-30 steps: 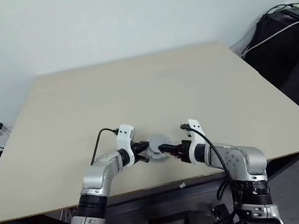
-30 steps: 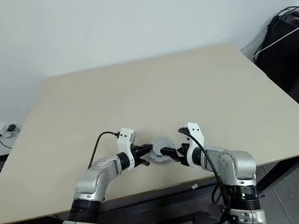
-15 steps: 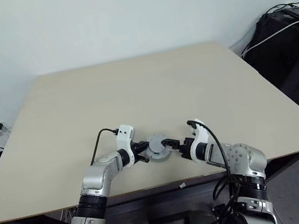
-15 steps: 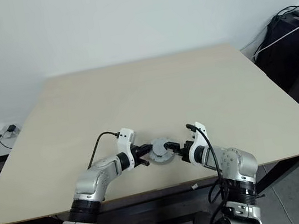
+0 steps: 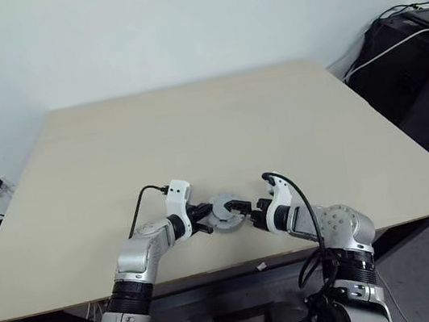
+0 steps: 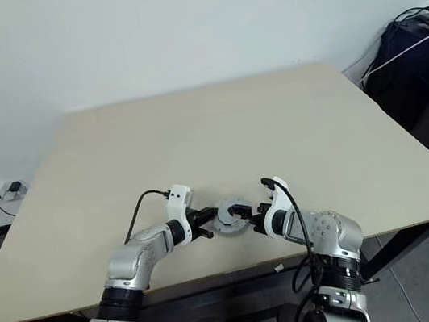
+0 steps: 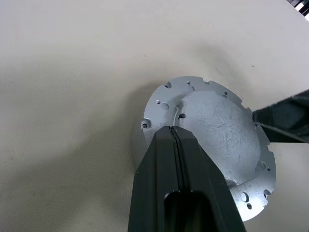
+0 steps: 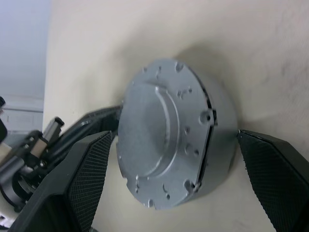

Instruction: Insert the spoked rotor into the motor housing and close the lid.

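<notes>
Here I'm bracing the closed left gripper (image 7: 177, 140) against the lid (image 8: 159, 133) while spreading the right gripper (image 8: 166, 181) wide around the motor housing (image 8: 219, 123), gripping nothing, to seat it squarely.

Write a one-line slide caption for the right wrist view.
Open right gripper straddling the lidded motor housing on the table, fingers either side.

Lid (image 8: 164, 140) matt silvery cast metal; fingers (image 8: 89, 179) textured black; table (image 5: 193, 131) smooth, matt.
</notes>
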Tool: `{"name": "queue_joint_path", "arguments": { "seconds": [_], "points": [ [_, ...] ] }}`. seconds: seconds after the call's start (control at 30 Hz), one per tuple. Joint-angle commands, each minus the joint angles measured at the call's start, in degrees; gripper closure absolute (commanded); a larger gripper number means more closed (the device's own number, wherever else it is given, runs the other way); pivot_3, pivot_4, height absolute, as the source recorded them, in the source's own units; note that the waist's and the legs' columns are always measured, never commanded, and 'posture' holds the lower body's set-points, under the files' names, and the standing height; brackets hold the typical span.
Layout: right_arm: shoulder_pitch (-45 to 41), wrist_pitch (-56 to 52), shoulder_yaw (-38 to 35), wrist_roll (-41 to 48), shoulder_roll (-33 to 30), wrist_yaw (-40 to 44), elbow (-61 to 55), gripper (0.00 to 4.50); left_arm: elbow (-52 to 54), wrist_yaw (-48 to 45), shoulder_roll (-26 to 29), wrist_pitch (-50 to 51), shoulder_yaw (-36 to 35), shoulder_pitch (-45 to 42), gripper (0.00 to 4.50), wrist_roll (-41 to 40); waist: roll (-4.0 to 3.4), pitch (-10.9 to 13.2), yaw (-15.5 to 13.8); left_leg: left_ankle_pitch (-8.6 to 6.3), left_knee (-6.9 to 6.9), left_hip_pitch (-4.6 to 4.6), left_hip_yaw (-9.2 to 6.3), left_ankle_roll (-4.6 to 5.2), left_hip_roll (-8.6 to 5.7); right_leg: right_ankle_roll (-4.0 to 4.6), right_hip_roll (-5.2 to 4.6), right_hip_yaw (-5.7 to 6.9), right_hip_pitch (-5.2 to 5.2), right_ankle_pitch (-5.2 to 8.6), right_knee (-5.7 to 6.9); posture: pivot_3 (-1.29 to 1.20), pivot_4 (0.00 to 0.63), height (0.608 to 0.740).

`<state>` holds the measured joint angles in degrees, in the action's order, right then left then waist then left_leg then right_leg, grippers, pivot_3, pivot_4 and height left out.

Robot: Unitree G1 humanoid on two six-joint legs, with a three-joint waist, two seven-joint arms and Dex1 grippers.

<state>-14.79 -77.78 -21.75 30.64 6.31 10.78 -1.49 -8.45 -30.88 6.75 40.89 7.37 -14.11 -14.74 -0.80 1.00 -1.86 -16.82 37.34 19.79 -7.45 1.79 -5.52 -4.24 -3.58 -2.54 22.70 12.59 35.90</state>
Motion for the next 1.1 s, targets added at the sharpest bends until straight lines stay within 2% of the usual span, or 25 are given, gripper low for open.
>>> {"name": "queue_joint_path", "arguments": {
  "seconds": [0.03,0.17,0.47,0.6,0.73,0.87,1.1],
  "points": [
    [-0.23,0.92,0.73,0.36,3.14,-1.85,2.33,0.03,-0.08,-0.74,-1.28,1.45,2.42,0.68,4.5,-0.58,0.0,-0.02,0.03,0.0,0.0,-0.01,0.0,0.01,0.0,0.0,0.0,0.0,-0.01,0.0,0.0,0.0,0.0,0.74],
    [0.35,0.86,1.05,1.27,3.15,-1.81,3.33,0.03,-0.06,-0.67,-1.32,1.41,2.42,0.73,4.5,-0.59,-0.02,-0.05,0.25,-0.01,0.0,-0.13,0.0,-0.01,0.0,-0.01,0.0,0.0,-0.12,0.01,-0.01,0.0,0.0,0.74],
    [0.82,-1.17,-2.57,13.68,5.97,4.72,0.15,0.03,-0.28,-0.05,-1.64,1.28,1.65,1.0,4.5,-0.9,-0.06,-0.04,0.54,0.15,-0.1,-0.08,0.01,0.24,0.02,0.01,0.01,-0.01,-0.01,0.01,-0.01,0.0,0.0,0.74],
    [1.01,-1.59,-2.47,16.04,5.58,5.58,-0.41,0.03,-0.11,0.18,-2.14,1.34,1.27,1.44,4.5,-0.93,-0.08,-0.03,1.1,0.15,-0.2,-0.04,0.01,0.23,0.04,0.03,0.01,-0.02,0.09,0.01,0.0,0.0,0.0,0.74],
    [1.02,-1.28,-0.73,13.33,5.03,2.46,1.11,0.03,0.24,0.32,-2.34,1.39,1.19,2.02,4.5,-0.79,-0.08,-0.03,1.09,0.14,-0.22,0.0,0.02,0.25,0.02,0.04,-0.02,-0.02,0.11,0.01,-0.01,0.0,0.0,0.74],
    [0.47,0.16,-2.13,10.92,5.81,-2.35,3.9,0.03,0.15,0.43,-2.49,1.21,0.91,2.08,4.5,-0.67,-0.09,-0.04,1.05,0.13,-0.22,-0.01,0.03,0.25,0.02,0.04,-0.03,-0.02,0.11,0.01,-0.01,0.0,0.0,0.74],
    [-0.18,2.3,-2.49,11.44,6.33,-5.51,6.54,0.03,-0.03,0.41,-2.58,0.9,0.67,1.95,4.5,-0.3,-0.14,-0.07,1.17,0.15,-0.18,-0.1,0.04,0.23,0.03,0.02,-0.01,-0.02,0.0,0.03,-0.01,0.0,0.0,0.74]
  ]
}}
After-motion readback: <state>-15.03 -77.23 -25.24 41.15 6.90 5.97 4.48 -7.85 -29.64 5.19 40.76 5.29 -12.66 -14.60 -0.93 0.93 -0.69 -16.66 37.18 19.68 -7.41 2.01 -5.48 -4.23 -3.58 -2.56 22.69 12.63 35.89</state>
